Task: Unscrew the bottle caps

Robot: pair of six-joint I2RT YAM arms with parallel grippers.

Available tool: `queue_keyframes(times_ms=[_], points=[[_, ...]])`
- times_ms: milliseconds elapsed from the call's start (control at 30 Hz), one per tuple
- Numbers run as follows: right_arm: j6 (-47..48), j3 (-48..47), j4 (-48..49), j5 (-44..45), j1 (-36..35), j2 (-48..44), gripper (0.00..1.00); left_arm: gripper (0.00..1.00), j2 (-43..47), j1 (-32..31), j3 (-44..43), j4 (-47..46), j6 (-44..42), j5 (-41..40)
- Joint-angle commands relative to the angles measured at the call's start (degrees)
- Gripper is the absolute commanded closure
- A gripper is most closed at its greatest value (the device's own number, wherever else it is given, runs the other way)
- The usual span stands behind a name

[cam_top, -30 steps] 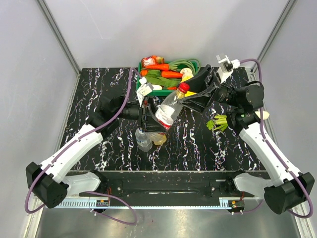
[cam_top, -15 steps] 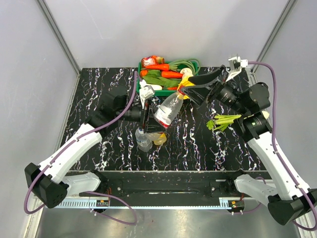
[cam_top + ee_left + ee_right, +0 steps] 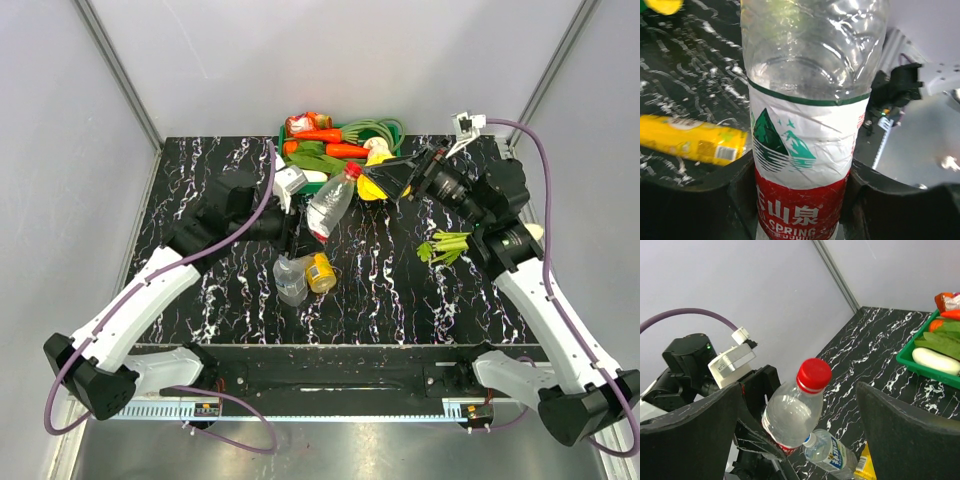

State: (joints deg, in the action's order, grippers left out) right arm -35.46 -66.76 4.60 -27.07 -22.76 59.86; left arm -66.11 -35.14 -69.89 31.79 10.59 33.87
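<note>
Left gripper (image 3: 800, 176) is clamped on the red-label bottle (image 3: 328, 205). Jaws narrow, one finger each side of the label on the lower body. Bottle is lifted off the table (image 3: 400, 290) and tilted, neck pointing away from the left jaws toward the right arm.

Right gripper (image 3: 797, 386) has its jaws spread wide and holds nothing. The red cap (image 3: 814, 375) is on the bottle's neck. In the right wrist view it sits in the gap between the two fingers, touching neither. From the top view it is just past the fingertips.

Blue-label bottle (image 3: 288, 280) stands upright on the table, below the left jaws. The yellow juice bottle (image 3: 320, 272) lies touching it, off to the left of the jaws in the left wrist view. The blue-label bottle has its cap on; the yellow one's cap is too small to tell.

Green tray (image 3: 910, 362) of vegetables is behind and to the left of the right jaws, well apart from the cap. A green stalk (image 3: 445, 243) lies on the table near the right arm, in front and to the right of its jaws.
</note>
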Motion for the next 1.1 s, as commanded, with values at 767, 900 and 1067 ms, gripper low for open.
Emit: queue_keyframes(times_ms=[767, 900, 1067], points=[[-17.35, -1.00, 6.73, -7.56, 1.06, 13.26, 0.00, 0.88, -4.11, -16.80, -12.02, 18.21, -4.35, -63.47], [-19.29, -0.65, 8.14, -8.70, 0.97, 15.11, 0.00, 0.88, -7.71, -20.67, -14.40, 20.76, -4.44, -69.71], [-20.43, -0.74, 8.85, -9.67, 1.06, 16.96, 0.00, 0.89, -11.23, -24.10, -16.24, 22.87, -4.09, -74.99]])
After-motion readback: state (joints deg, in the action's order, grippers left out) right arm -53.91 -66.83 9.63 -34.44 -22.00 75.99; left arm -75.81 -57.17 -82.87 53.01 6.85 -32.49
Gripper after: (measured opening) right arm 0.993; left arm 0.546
